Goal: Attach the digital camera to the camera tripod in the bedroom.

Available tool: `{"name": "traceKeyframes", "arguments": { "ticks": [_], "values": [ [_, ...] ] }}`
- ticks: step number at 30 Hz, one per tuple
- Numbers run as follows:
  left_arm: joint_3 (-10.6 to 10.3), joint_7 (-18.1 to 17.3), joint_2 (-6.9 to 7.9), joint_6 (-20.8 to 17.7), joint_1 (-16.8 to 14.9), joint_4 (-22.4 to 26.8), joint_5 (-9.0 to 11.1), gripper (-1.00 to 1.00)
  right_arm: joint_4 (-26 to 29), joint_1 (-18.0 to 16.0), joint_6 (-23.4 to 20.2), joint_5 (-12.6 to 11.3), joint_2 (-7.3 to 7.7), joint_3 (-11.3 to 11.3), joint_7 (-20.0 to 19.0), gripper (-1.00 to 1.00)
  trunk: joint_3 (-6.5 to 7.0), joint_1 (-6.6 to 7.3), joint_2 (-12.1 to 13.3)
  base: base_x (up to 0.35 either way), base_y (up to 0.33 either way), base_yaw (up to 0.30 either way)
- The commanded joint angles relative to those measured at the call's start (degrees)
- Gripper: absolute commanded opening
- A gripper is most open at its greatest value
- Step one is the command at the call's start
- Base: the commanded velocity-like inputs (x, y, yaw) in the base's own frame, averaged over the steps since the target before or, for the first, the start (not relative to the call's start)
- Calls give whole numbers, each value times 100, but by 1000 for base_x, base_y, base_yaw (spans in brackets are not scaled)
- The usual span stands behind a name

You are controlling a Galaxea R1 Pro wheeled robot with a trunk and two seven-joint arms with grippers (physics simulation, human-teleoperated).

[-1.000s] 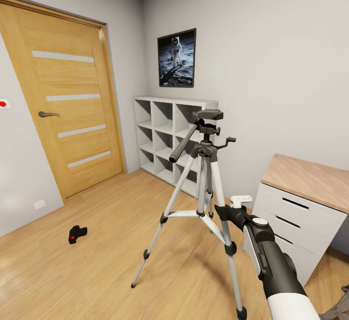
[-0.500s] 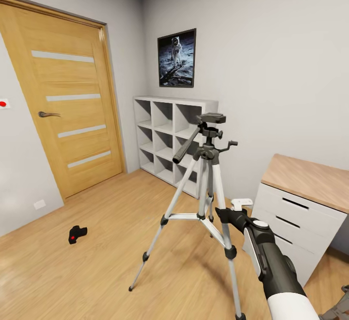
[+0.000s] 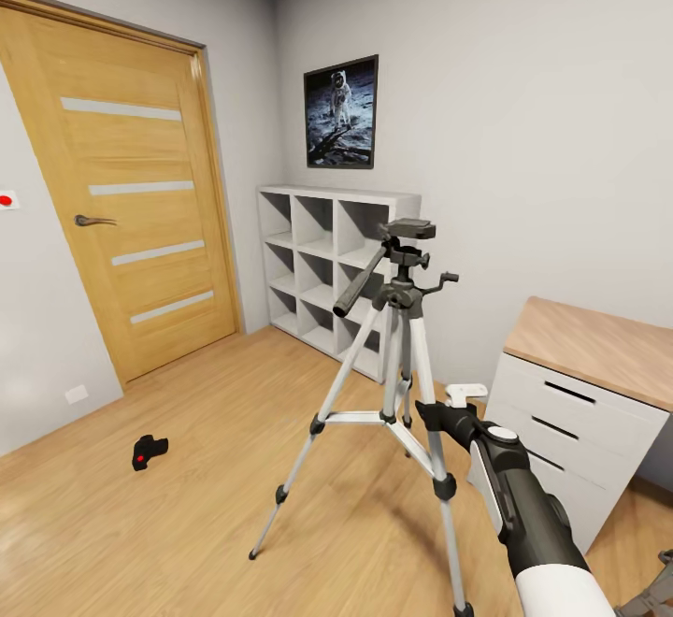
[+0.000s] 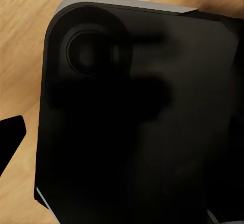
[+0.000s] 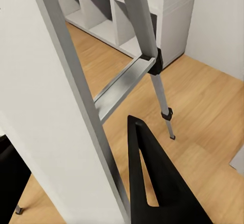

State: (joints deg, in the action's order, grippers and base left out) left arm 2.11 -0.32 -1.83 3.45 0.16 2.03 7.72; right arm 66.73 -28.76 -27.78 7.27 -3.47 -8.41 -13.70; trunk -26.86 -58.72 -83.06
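Here, in the bedroom, the door (image 3: 131, 196) and cubby shelves (image 3: 322, 271) frame the scene, and the tripod (image 3: 397, 393) stands mid-floor on the planks, just before the desk (image 3: 589, 383). It has shifted a little in the past second — head lower and slightly further from the door, feet reset — then held steady over the last half-second, which suggests the right arm nudged or repositioned it and has now let it settle. That leaves the stand upright and usable, but the mount is bare.

The right gripper (image 3: 432, 408) sits against a leg near the lower brace; its wrist view shows a silver leg running between one dark finger (image 5: 152, 183) and another at the frame's edge — jaws look parted around it, not visibly clamped, though contact is hard to judge. The left gripper's state cannot be told: its camera looks onto a dark housing.

The camera (image 3: 148, 451) lies on the floor towards the door, well apart from the tripod — not yet collected.
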Motion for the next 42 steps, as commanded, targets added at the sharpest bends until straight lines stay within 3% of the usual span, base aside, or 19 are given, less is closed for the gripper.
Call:
{"name": "traceKeyframes", "arguments": {
  "ticks": [1, 2, 20, 42],
  "values": [
    [18, -3, -1, 7, 2, 8, 37, 100, -255, -3, -19, 81, -5, -20, -51, -100, -6, 0, -2, 0, 0, 0],
    [18, -3, -1, 7, 2, 8, 37, 100, -256, -1, -21, 82, -5, -20, -51, 100, -6, 0, -2, 0, 0, 0],
    [23, -3, 0, 7, 2, 8, 33, 100, -228, -4, -23, 128, -4, -21, -70, 100, -6, 0, -2, -12, 0, 0],
    [35, 5, -1, 7, 2, 17, 37, 100, -147, -2, -71, 158, -2, -9, -130, 100, -6, 0, -2, -315, 0, 0]
  ]
}}
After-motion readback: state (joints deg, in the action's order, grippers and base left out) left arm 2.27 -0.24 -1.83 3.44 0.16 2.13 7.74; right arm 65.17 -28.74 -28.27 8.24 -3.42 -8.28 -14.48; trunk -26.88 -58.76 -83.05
